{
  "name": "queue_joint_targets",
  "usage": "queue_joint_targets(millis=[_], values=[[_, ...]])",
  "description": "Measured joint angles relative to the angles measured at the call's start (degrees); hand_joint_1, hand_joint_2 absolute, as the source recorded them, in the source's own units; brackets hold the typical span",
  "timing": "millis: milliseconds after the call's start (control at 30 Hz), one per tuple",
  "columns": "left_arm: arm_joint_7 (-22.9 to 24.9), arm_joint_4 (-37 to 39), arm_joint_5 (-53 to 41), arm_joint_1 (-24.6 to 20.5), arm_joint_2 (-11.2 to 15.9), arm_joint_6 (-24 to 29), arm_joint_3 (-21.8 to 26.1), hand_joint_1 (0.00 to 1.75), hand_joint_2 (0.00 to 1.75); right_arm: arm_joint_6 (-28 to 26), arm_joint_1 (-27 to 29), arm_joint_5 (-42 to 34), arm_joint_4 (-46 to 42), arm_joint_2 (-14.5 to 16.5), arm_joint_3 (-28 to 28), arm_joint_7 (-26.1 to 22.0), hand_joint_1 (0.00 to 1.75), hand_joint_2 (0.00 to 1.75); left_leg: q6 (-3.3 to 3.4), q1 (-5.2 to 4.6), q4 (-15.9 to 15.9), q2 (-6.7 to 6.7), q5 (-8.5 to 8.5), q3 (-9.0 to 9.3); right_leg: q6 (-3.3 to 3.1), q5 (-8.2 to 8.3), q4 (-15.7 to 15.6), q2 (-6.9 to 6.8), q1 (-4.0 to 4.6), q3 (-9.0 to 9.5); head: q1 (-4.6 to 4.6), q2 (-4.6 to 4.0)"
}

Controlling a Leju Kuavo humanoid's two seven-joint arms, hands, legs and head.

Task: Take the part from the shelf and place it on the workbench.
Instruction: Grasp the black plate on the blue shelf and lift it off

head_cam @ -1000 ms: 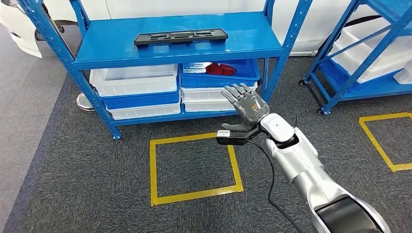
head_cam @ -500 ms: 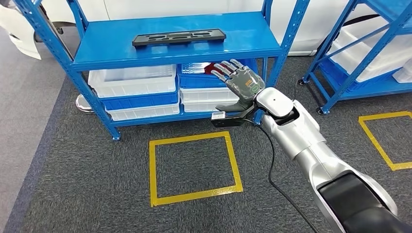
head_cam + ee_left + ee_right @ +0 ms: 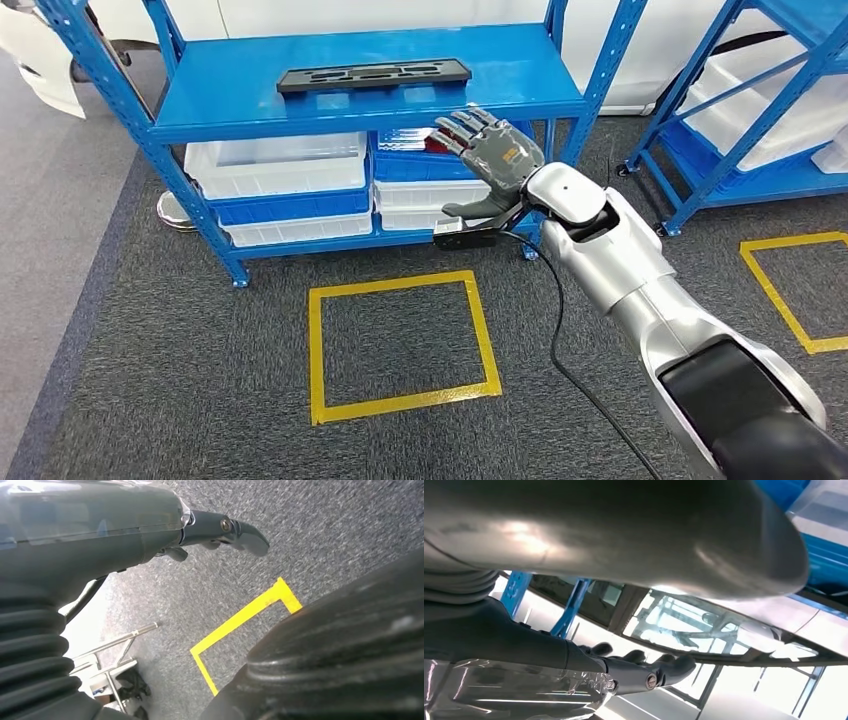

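right hand (image 3: 490,160) is up in front of the blue shelf (image 3: 520,75), fingers spread and straight, palm empty, nothing grasped. it hangs just below the front edge of the top board, over toward the right-hand post, with the silver arm (image 3: 620,280) running back down to the lower right. a black cable (image 3: 555,330) trails off the wrist toward the floor.

the part (image 3: 373,75), a long flat black piece with cutouts, lies on the top board of the shelf, near the middle, well apart from the hand and untouched.

under the top board there are white bins (image 3: 275,165) stacked on the left and a blue bin (image 3: 455,160) with something red inside, partly hidden behind the hand.

on the grey carpet, a yellow tape square (image 3: 400,345) sits in front of the shelf. a second blue rack (image 3: 740,110) stands off to the right.

left hand (image 3: 220,530) hangs over the carpet near a yellow tape corner (image 3: 240,620); dark fingers stick out with nothing between them, but whether they are spread or curled, i cannot tell.
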Motion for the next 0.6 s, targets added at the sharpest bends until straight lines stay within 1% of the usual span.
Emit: queue_joint_targets(millis=[67,100,133,167,200,233,267,300,333,367,400,433,467,533,567,600], values=[[0.05,-0.01,-0.02,0.01,0.05,-0.01,0.0,0.0,0.0,0.08,-0.01,-0.14,-0.04,-0.03,0.28,0.08,0.0,0.0,-0.63,-0.07,0.04,0.08,-0.37,0.15,-0.6,-0.1,-0.45,0.02,-0.3,0.42,0.0,0.0],[0.1,-0.02,-0.04,0.01,0.09,-0.02,0.0,0.0,0.0,0.09,-0.04,-0.18,-0.07,-0.03,0.42,0.13,0.0,0.0,-0.95,-0.07,1.02,0.15,-0.9,-0.27,-0.91,-0.14,-0.77,-0.02,-0.51,0.79,-0.01,0.0],[0.13,-0.02,-0.06,-0.03,0.12,-0.03,0.0,0.0,0.0,0.08,-0.09,-0.19,-0.1,-0.03,0.59,0.16,0.0,0.0,-1.26,-0.04,3.2,0.22,-1.88,-1.38,-1.2,-0.21,-1.06,-0.06,-0.71,1.19,-0.01,0.0],[-0.05,-0.02,-0.07,-0.06,0.14,-0.03,0.0,0.0,0.0,0.09,-0.11,-0.19,-0.13,-0.03,0.77,0.17,0.0,0.0,-1.51,0.07,6.62,0.22,-3.26,-3.22,-1.42,-0.42,-1.16,-0.09,-0.72,1.56,-0.02,0.0],[-0.44,-0.02,-0.08,-0.07,0.14,-0.03,0.0,0.0,0.0,0.1,-0.07,-0.19,-0.13,-0.03,0.97,0.17,0.0,0.0,-1.73,0.09,10.7,0.13,-4.75,-5.36,-1.59,-0.72,-1.17,-0.12,-0.74,1.91,-0.02,0.0],[-0.89,-0.02,-0.08,-0.07,0.15,-0.03,0.0,0.0,0.0,0.12,0.04,-0.18,-0.13,-0.03,1.17,0.16,0.0,0.0,-1.89,0.06,14.35,0.03,-5.75,-7.19,-1.66,-1.09,-1.16,-0.11,-0.73,2.38,-0.02,0.0],[-1.34,-0.02,-0.08,-0.05,0.15,-0.04,0.0,0.0,0.0,0.14,0.2,-0.19,-0.13,-0.03,1.36,0.15,0.0,0.0,-2.01,-0.01,16.47,-0.06,-5.76,-8.12,-1.66,-1.54,-1.15,-0.08,-0.73,3.0,-0.01,0.0],[-1.47,-0.02,-0.09,-0.08,0.16,-0.08,0.0,0.0,0.0,0.15,0.3,-0.2,-0.13,-0.03,1.55,0.15,0.0,0.0,-2.06,-0.06,16.42,-0.1,-4.55,-7.97,-1.61,-2.01,-1.13,-0.04,-0.73,3.71,-0.01,0.0],[-1.2,-0.02,-0.11,-0.14,0.19,-0.18,-0.01,0.0,0.0,0.17,0.29,-0.27,-0.14,-0.03,1.73,0.17,0.0,0.0,-2.04,-0.04,14.03,-0.06,-2.21,-6.83,-1.52,-2.5,-1.1,0.02,-0.73,4.48,-0.01,0.0],[-0.73,-0.02,-0.14,-0.2,0.21,-0.28,-0.01,0.0,0.0,0.18,0.19,-0.39,-0.15,-0.04,1.89,0.21,0.0,0.0,-1.96,0.0,10.33,0.09,0.42,-5.31,-1.37,-2.99,-1.07,0.08,-0.73,5.15,-0.01,0.0],[-0.19,-0.01,-0.17,-0.25,0.22,-0.39,-0.02,0.0,0.0,0.21,0.0,-0.55,-0.16,-0.08,2.04,0.28,0.0,0.0,-1.83,-0.05,7.0,0.27,2.37,-3.9,-1.16,-3.4,-1.01,0.14,-0.63,5.58,-0.01,0.0],[0.25,0.0,-0.2,-0.28,0.22,-0.48,-0.02,0.0,0.0,0.25,-0.21,-0.72,-0.17,-0.14,2.19,0.35,0.0,0.0,-1.53,-0.05,4.1,0.38,3.27,-2.69,-0.9,-3.67,-0.91,0.23,-0.53,5.67,-0.01,0.0],[0.5,0.01,-0.22,-0.29,0.21,-0.52,-0.02,0.0,0.0,0.28,-0.38,-0.85,-0.17,-0.28,2.31,0.44,0.0,0.0,-1.12,-0.08,2.22,0.4,2.95,-1.99,-0.63,-3.79,-0.78,0.3,-0.43,5.43,-0.01,0.0],[0.69,0.02,-0.25,-0.32,0.16,-0.57,-0.02,0.0,0.0,0.28,-0.56,-1.04,-0.2,-0.55,2.52,0.62,0.0,0.0,-0.08,-0.06,0.44,0.21,1.55,-1.36,-0.01,-3.73,-0.53,0.34,-0.15,4.69,-0.01,0.0],[0.78,0.02,-0.25,-0.32,0.13,-0.57,-0.02,0.0,0.0,0.2,-0.57,-1.13,-0.24,-0.67,2.59,0.72,0.0,0.0,0.35,0.02,-0.03,0.14,1.19,-1.2,0.33,-3.83,-0.22,0.24,-0.13,4.41,0.01,0.0],[0.83,0.02,-0.26,-0.33,0.09,-0.59,-0.02,0.0,0.0,0.1,-0.61,-1.21,-0.29,-0.7,2.68,0.82,0.0,0.0,0.73,0.1,-0.15,0.13,1.1,-1.01,0.67,-4.19,0.73,0.08,-0.13,3.91,0.01,0.0]])
